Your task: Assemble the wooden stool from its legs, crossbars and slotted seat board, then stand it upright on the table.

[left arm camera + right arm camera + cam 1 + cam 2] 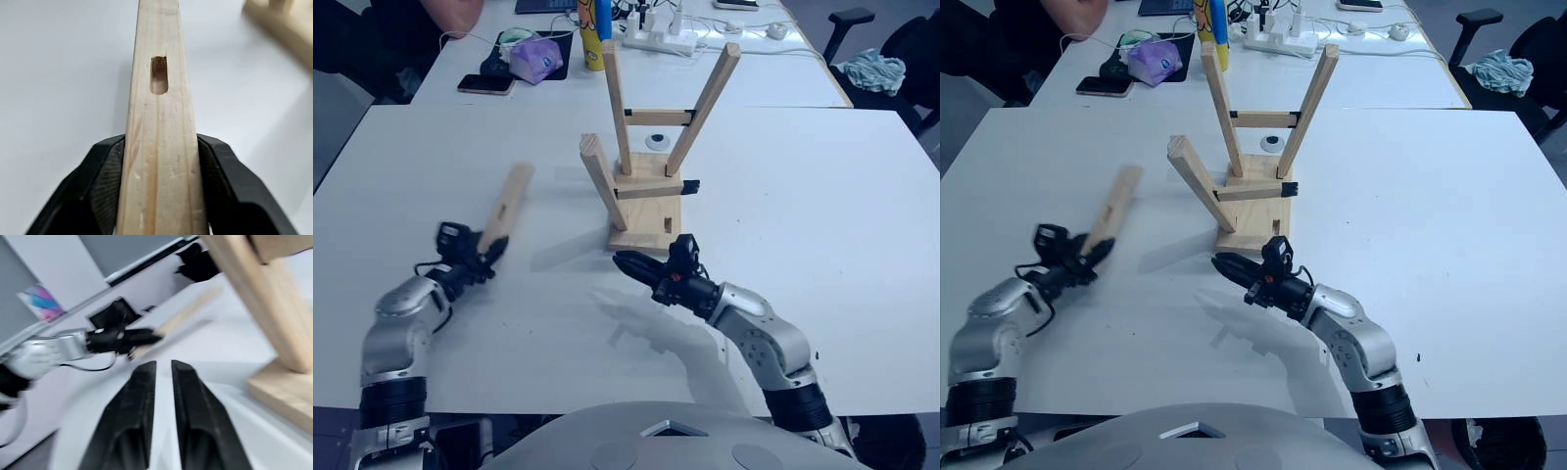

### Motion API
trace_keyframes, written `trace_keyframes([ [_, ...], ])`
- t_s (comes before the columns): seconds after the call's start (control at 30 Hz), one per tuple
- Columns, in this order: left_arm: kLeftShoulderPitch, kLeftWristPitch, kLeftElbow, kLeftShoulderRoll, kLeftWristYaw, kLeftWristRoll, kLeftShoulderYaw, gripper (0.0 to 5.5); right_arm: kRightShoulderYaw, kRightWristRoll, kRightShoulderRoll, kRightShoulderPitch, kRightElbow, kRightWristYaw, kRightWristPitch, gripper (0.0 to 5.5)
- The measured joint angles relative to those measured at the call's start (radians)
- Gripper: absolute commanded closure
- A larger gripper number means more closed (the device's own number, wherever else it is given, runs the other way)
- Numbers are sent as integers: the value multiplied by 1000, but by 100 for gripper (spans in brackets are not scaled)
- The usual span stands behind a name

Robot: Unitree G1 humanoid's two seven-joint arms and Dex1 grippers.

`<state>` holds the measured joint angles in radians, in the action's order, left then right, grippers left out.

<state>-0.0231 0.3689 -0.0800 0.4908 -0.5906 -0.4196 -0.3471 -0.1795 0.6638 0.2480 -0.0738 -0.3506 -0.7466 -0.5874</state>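
Left gripper (491, 253): seen at the left of the white tabletop (822, 196), clenched on the near end of a loose leg (507, 206); both black pads are pressed against the sides of the wood.
Loose leg: pointed away from the robot and slightly to the right, well apart from the rest of the stool. Whether its far end rests on the tabletop cannot be told.
Slot (158, 75): an oblong hole cut into the upper face of the loose leg, beyond the grip.
Seat board (651, 223): laid flat on the middle of the tabletop, underside up.
Fitted legs: three are set in the board. Two far ones (617, 93) (707, 98) are spread apart towards their tops, and a nearer one (602, 181) is tilted to the left.
Upper crossbar (658, 117): joined between the two far legs.
Lower crossbar (651, 188): set across the board from the tilted leg to the right.
Right gripper (622, 262): held just beside the near edge of the seat board, pointing left. Its fingers are drawn nearly together with nothing between them.
Far table: a phone (486, 84), a purple pouch (535, 59) and a power strip (661, 41) are laid there.
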Motion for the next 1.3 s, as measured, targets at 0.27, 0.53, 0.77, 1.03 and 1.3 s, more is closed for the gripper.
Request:
trace_keyframes([
  [0.27,319,175,-237,96,-56,-490,-108,343,213,603,37,259,-107,127,-247,311],
  [0.53,529,475,-342,244,-22,-889,-25,343,359,872,166,422,7,265,-297,187],
  [0.77,395,507,-435,217,-56,-885,120,343,386,822,277,479,97,147,-330,98],
  [1.03,267,491,-413,193,-202,-764,265,343,338,692,381,466,110,-89,-383,98],
  [1.3,223,464,-400,181,-275,-678,324,343,280,626,387,413,116,-198,-414,98],
])
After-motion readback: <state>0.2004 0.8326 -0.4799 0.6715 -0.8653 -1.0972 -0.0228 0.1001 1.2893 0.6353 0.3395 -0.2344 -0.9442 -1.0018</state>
